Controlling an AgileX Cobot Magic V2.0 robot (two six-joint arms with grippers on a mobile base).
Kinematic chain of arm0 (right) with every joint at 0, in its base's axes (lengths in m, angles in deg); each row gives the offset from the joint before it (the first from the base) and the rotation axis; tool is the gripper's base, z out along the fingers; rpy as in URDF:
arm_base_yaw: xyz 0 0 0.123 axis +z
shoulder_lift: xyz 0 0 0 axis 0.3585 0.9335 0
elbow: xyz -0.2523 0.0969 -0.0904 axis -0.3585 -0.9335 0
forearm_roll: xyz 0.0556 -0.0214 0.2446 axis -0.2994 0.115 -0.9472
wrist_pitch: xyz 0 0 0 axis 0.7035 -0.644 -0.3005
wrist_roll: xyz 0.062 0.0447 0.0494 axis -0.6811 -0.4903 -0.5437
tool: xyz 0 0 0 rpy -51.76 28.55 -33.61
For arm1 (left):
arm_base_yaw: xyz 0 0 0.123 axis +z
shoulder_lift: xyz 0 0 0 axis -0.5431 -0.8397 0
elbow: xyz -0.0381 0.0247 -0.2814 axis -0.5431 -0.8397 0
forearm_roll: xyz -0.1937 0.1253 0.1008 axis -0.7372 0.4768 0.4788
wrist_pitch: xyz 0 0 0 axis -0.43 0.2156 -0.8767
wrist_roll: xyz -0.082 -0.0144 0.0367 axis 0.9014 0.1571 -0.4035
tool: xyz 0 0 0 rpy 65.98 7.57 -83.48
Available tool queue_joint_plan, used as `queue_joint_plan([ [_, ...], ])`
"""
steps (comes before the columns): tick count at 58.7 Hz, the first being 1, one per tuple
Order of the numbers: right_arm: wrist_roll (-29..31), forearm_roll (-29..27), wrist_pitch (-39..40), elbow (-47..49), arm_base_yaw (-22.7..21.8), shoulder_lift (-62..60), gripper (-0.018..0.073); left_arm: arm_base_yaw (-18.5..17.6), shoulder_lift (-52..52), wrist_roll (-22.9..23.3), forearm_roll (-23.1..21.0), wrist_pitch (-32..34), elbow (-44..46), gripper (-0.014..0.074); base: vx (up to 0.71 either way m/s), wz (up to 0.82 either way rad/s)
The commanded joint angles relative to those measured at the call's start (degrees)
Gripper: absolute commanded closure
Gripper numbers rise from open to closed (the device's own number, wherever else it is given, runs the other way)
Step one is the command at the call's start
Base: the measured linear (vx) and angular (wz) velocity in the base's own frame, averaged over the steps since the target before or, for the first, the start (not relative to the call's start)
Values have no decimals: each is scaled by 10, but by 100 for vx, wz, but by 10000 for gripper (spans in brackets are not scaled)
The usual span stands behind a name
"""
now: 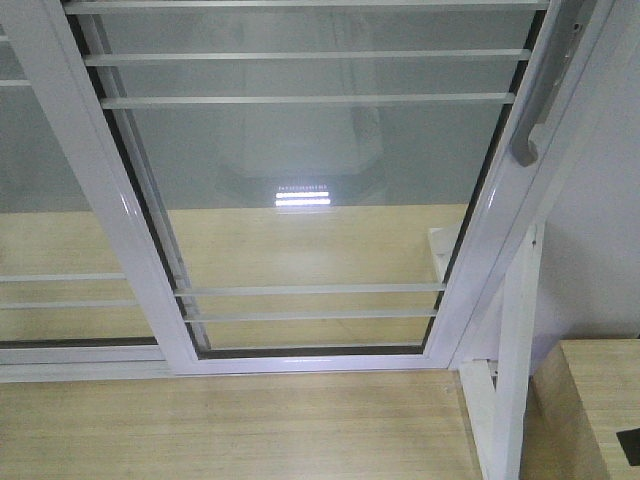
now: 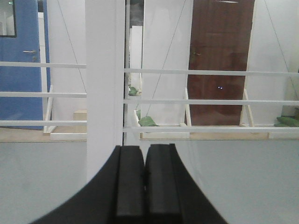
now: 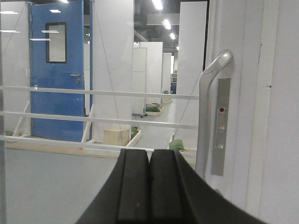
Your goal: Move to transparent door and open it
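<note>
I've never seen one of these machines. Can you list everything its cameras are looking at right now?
transparent door: one, clear glass in a white frame, straight ahead
pull handle: one, grey, on the door's right stile
second glass panel: one, white-framed, left of the door
floor: one, light wood, below the door
blue door: one, blue, beyond the glass
brown door: one, dark brown, beyond the glass
left claw: one, black, shut, bottom of the left wrist view
right claw: one, black, shut, bottom of the right wrist view, handle ahead

The transparent door (image 1: 310, 200) — white-framed glass, thin horizontal bars — stands upright, its grey handle (image 1: 535, 130) at right.
</note>
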Motion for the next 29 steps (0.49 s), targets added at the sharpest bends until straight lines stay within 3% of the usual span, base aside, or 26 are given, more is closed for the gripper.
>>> queue_joint_plan([
  [1,17,3,51,0,-2,3,568,-3,8,24,-5,53,-4,603,0,0],
  [19,27,1,-78,107,-2,51,568,-3,-6,24,-3,-8,62,603,0,0],
  [29,27,4,-88,177,-2,142,568,-3,-87,24,-3,-2,105,603,0,0],
])
